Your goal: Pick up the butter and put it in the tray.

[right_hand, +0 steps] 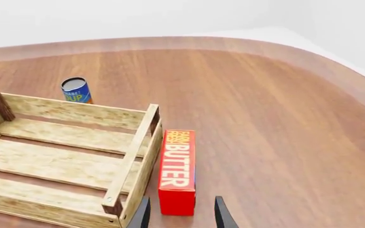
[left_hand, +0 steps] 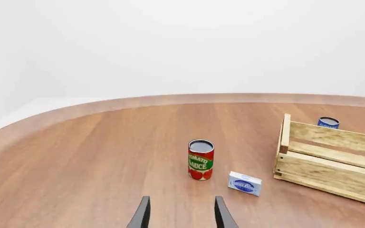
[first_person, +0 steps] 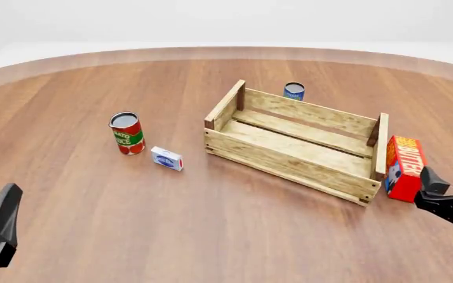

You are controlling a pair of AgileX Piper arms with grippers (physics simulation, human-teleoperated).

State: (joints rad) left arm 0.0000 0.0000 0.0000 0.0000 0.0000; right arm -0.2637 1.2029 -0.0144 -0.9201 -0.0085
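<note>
I see the butter [first_person: 403, 168] lying flat on the table [first_person: 210, 224] just beside the tray [first_person: 289, 156], my right tool [right_hand: 180, 213] spread empty before it, my left tool [left_hand: 180, 213] also released.

Butter lying flat beside tray [first_person: 289, 154] (touching)

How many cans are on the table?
2: the tomato sauce can left of the tray, by the small box; the blue can behind the tray. None seems hidden.
</note>
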